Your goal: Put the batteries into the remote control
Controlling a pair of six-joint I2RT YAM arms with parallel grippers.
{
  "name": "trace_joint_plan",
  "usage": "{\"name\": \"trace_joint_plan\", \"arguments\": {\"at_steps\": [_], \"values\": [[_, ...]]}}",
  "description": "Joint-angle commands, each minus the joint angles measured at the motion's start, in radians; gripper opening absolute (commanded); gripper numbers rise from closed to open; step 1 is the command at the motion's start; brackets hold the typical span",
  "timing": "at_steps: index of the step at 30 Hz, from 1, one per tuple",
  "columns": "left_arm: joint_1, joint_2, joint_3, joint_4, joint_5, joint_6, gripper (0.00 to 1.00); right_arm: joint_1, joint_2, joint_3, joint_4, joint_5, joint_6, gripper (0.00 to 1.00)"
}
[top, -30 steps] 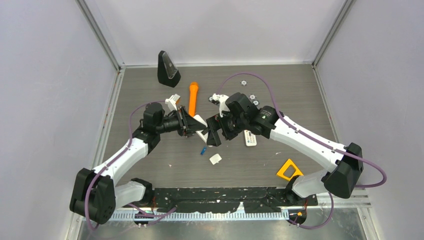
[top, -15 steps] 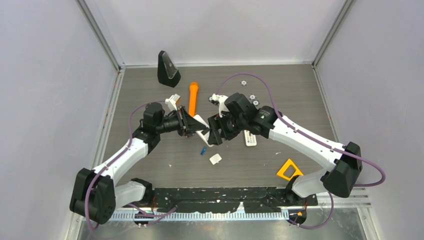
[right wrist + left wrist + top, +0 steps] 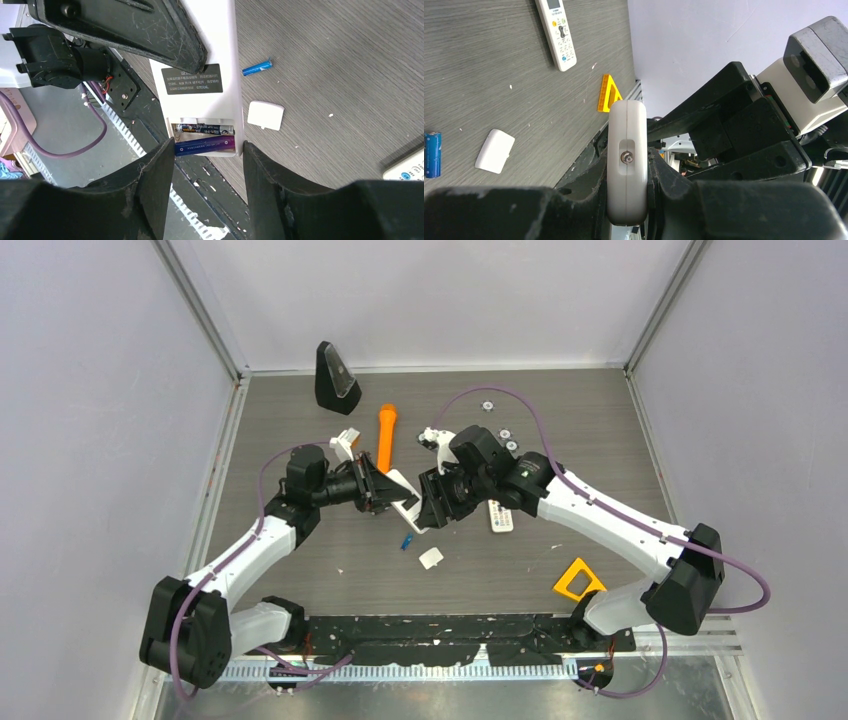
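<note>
Two slim cylinders, a dark grey battery (image 3: 204, 129) and a blue-purple battery (image 3: 204, 145), lie side by side in the open compartment of the long white plastic remote control (image 3: 200, 106), which is held above the middle of the grey wood-grain desk (image 3: 325, 60). Clamped on the remote is the left gripper (image 3: 626, 175). The right gripper (image 3: 208, 150) straddles the compartment end; whether it presses I cannot tell. A loose blue battery (image 3: 257, 68) lies on the desk near a small white plastic cover (image 3: 266, 115).

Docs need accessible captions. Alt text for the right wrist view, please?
A white remote, clamped by the left gripper, shows two batteries seated in its open back; the right gripper flanks that end, contact unclear. On the table lie a blue battery and a white cover.
</note>
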Motion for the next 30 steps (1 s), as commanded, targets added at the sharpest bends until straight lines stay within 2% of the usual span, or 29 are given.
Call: {"name": "trace_joint_plan", "arguments": {"at_steps": [1, 11, 18, 24, 30], "values": [[0.001, -0.032, 0.017, 0.057, 0.068, -0.031, 0.00, -0.003, 0.003, -0.011, 0.058, -0.006, 0.004, 0.48], [0.001, -0.025, -0.029, 0.264, 0.103, -0.200, 0.00, -0.004, 0.005, -0.058, 0.085, 0.009, 0.001, 0.48], [0.001, -0.036, -0.046, 0.339, 0.106, -0.279, 0.00, -0.003, 0.017, -0.093, 0.117, 0.024, 0.000, 0.51], [0.001, -0.043, -0.047, 0.378, 0.107, -0.355, 0.00, -0.003, 0.010, -0.121, 0.138, 0.043, -0.027, 0.48], [0.001, -0.032, -0.084, 0.493, 0.086, -0.505, 0.00, -0.003, -0.004, -0.161, 0.177, 0.063, -0.056, 0.51]]}}
